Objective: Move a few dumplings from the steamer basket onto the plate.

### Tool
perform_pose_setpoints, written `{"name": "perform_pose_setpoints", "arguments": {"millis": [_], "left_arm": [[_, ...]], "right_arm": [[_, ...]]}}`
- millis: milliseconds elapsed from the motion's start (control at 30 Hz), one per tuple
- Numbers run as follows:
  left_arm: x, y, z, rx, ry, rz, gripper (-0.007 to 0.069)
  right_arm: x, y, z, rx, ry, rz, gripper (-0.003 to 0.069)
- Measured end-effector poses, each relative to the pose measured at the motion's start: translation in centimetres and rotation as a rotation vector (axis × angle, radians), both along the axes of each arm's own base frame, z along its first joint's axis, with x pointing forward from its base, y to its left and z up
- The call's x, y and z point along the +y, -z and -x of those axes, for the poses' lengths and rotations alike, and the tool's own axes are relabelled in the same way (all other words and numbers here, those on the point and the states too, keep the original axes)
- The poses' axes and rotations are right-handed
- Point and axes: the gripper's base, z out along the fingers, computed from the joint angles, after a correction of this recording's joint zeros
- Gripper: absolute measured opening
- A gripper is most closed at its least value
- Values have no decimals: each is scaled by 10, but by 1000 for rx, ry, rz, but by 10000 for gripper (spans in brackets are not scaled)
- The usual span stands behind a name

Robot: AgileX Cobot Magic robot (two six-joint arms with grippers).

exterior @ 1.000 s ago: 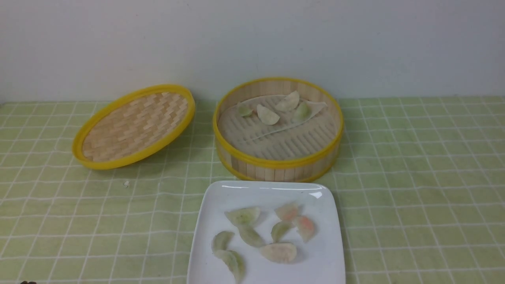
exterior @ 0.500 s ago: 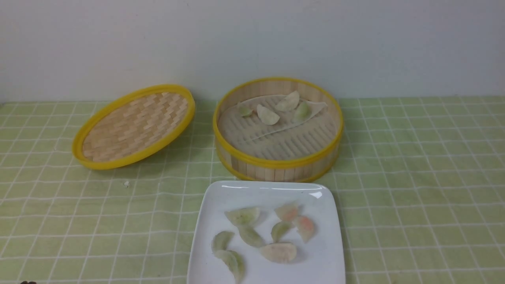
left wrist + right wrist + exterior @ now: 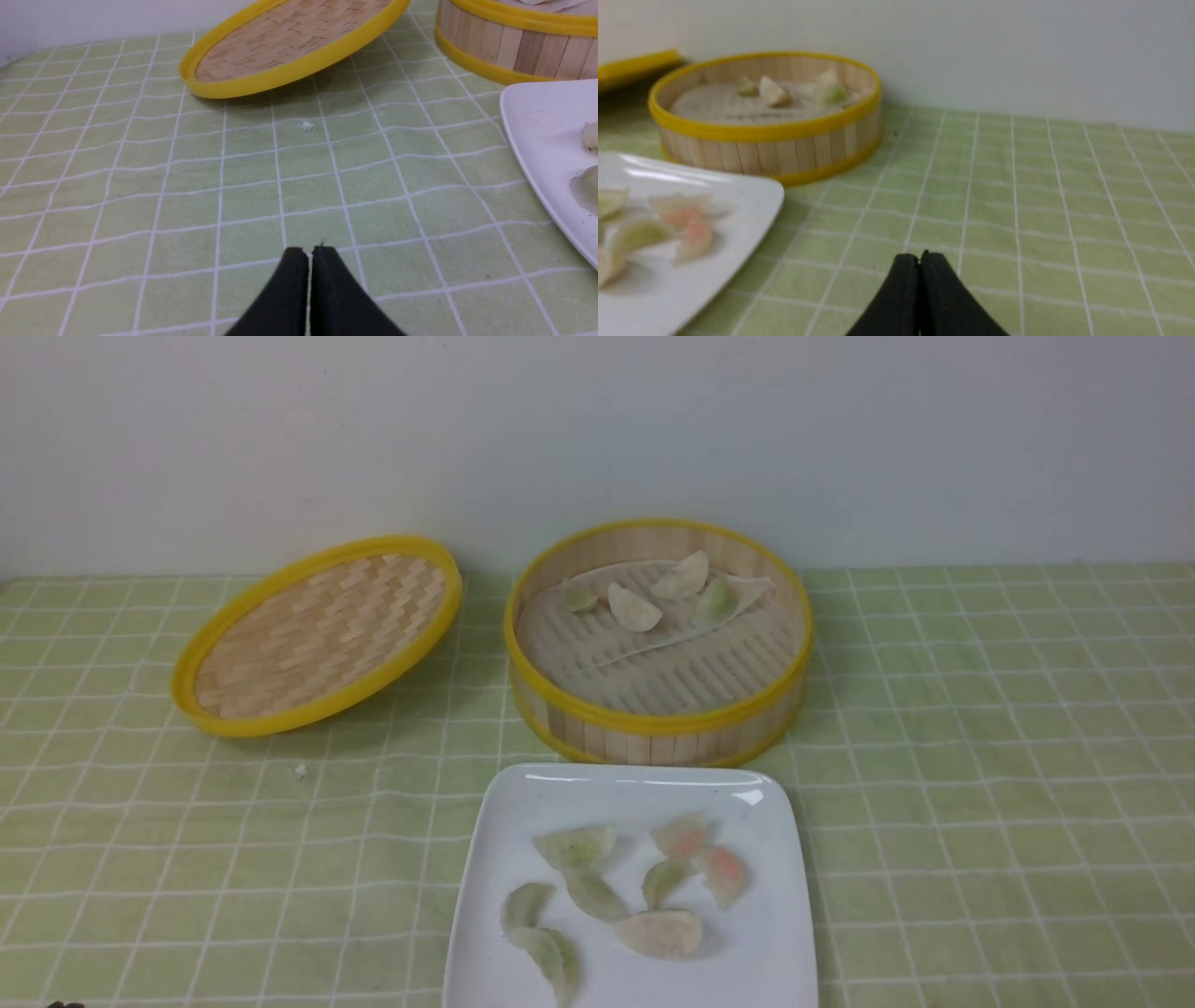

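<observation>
Dumplings (image 3: 634,608), pale green and cream half-moons, front view: four at the far side of the round slatted bamboo steamer basket (image 3: 657,732), eight on the glossy white square plate (image 3: 523,800); left wrist: left gripper (image 3: 310,252) closed, empty, well off; right wrist: right gripper (image 3: 920,257) closed, empty, basket ahead.

Left pincer (image 3: 308,252) closed — empty; right pincer (image 3: 920,256) likewise.

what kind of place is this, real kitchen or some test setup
Most likely a staged tabletop test setup, not a working kitchen. A green checked tablecloth runs up to a bare pale wall, and only the steamer basket, its lid and a white plate of dumplings are laid out.
</observation>
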Motion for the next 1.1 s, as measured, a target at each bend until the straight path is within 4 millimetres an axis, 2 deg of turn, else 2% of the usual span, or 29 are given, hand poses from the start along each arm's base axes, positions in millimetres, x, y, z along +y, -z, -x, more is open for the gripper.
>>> {"name": "perform_pose_setpoints", "arguments": {"millis": [1100], "left_arm": [[0, 0, 0, 0, 0, 0, -6]], "right_arm": [[-1, 0, 0, 10, 18, -10, -16]]}}
